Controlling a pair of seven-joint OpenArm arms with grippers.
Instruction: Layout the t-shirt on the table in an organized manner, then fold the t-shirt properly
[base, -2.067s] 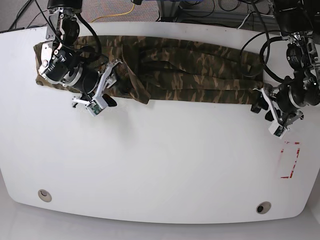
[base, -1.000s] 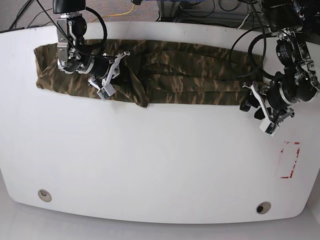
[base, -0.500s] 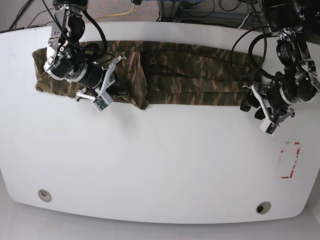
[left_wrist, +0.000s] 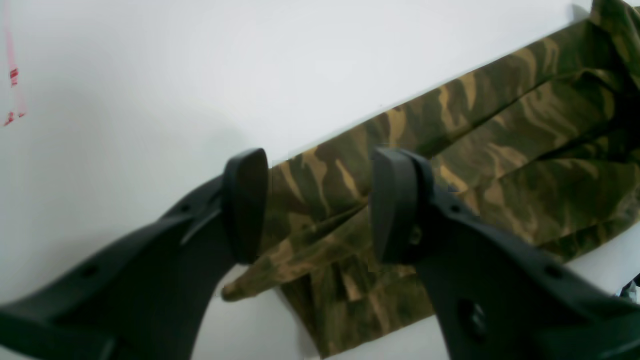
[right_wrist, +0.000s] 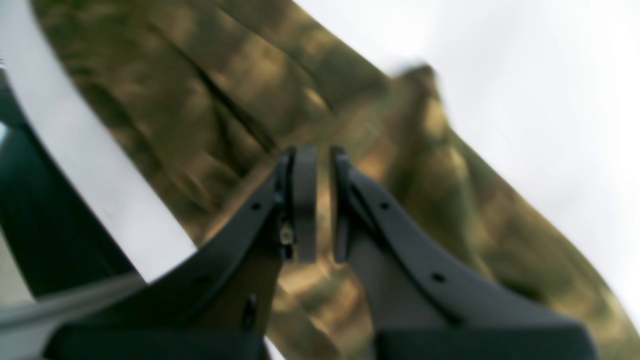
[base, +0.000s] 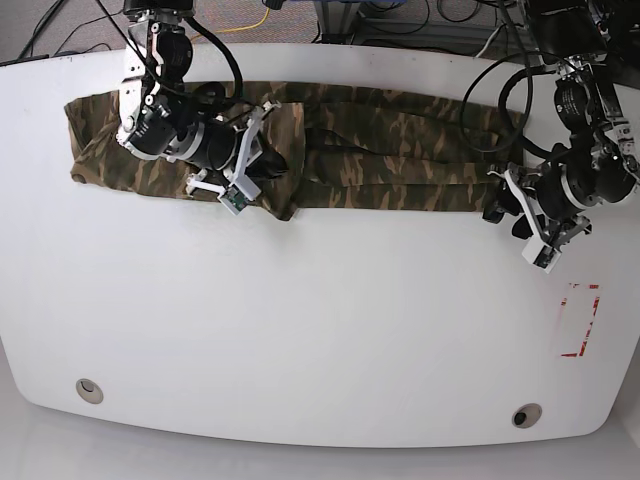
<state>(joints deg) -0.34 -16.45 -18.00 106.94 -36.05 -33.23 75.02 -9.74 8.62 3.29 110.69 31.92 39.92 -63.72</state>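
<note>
Camo t-shirt (base: 400, 150) lies stretched along the top of the white worktop (base: 300, 330).
Left gripper (left_wrist: 315, 205) jaws stand half open over its corner; right gripper (right_wrist: 320, 205) jaws are almost closed above the cloth.

No readable text or labels (anywhere visible).
</note>
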